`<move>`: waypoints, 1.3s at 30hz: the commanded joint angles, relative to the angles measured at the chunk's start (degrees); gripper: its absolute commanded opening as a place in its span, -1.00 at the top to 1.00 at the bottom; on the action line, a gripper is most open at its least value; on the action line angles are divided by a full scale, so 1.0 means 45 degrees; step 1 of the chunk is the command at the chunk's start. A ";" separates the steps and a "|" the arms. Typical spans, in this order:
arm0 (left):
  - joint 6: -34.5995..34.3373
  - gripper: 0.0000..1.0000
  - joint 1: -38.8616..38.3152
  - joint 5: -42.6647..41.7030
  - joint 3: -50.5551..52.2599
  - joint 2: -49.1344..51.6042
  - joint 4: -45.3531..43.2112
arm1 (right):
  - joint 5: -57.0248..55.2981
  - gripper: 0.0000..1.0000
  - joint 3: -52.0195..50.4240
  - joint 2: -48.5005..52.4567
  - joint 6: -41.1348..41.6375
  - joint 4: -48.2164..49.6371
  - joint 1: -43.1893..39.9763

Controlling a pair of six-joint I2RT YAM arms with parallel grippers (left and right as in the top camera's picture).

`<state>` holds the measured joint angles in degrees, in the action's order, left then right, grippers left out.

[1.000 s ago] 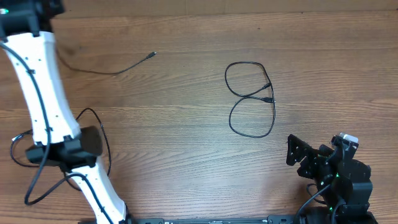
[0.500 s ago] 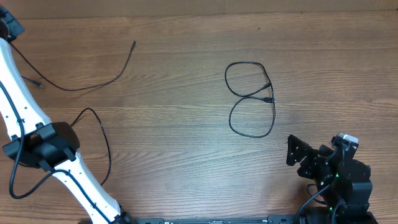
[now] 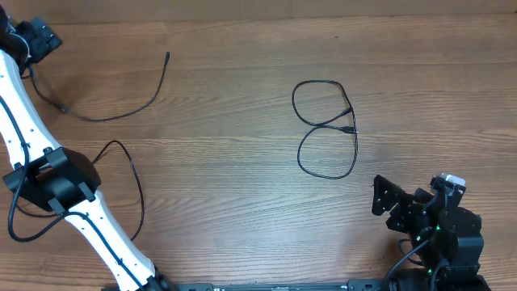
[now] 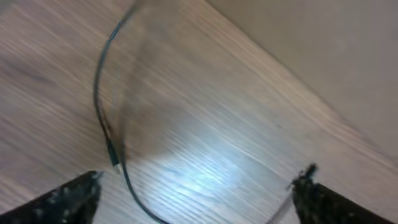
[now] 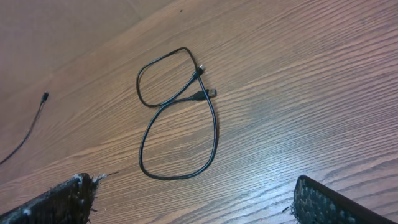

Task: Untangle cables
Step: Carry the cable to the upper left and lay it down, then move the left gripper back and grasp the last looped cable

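A wooden table (image 3: 242, 202) seen from above, with three thin black cables lying apart on it. The white left arm (image 3: 24, 121) reaches from the near left edge up to the far left corner. The dark right arm (image 3: 440, 226) sits folded at the near right corner.

Right of centre lies the looped cable (image 3: 347, 129). It crosses over itself once, making a figure-eight, with its plugs resting at the crossing. Nothing touches it.

Far left lies the loose cable (image 3: 97, 119), a single open curve with no crossing, its free plug pointing away from the robot.

The left gripper (image 4: 199, 177) hovers over the near end of this cable with its fingers spread wide, gripping nothing. The right gripper (image 5: 196, 186) is also spread wide and empty, facing the figure-eight from some way off.

Judging by this layout, the cables are already parted from each other. What is left appears to be laying out the loose cable.
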<state>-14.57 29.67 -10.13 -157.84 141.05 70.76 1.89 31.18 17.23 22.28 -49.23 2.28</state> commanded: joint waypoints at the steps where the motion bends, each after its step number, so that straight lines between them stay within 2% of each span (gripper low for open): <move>1: -0.0204 -1.00 0.0044 -0.0801 -0.0107 -0.0102 0.0189 | -0.0165 -1.00 0.0146 -0.0121 0.0005 0.0044 -0.0024; 7: -0.0024 -1.00 -0.0024 -0.2526 -0.0112 -0.0248 0.0772 | -0.0165 -1.00 0.0146 -0.0121 0.0000 0.0049 -0.0024; 10: 0.0695 -1.00 -0.0282 -0.3512 -0.0112 -0.0248 0.1078 | -0.0165 -1.00 0.0146 -0.0121 0.0005 0.0049 -0.0024; 14: 0.1734 -1.00 -0.1010 -0.3521 -0.0112 -0.0248 0.1579 | -0.0165 -1.00 0.0146 -0.0121 0.0005 0.0049 -0.0024; 21: 0.2798 -1.00 -0.3157 -0.3483 -0.0107 -0.0243 0.2016 | -0.0160 -1.00 0.0146 -0.0121 0.0005 0.0044 -0.0024; 31: 0.4556 -0.99 -0.7354 -0.2628 -0.0015 -0.0068 0.2531 | -0.0165 -1.00 0.0146 -0.0121 0.0005 0.0049 -0.0024; 34: 0.6076 -0.99 -0.8587 -0.2637 -0.0005 0.0165 0.2803 | -0.0160 -1.00 0.0146 -0.0121 0.0000 0.0049 -0.0024; 39: 1.0156 -0.99 -1.0574 -0.2749 0.0049 0.0486 0.3725 | -0.0160 -1.00 0.0146 -0.0121 0.0000 0.0049 -0.0024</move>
<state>15.46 -13.85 -22.33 -157.84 141.18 85.84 1.89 31.18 17.23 22.26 -49.28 2.28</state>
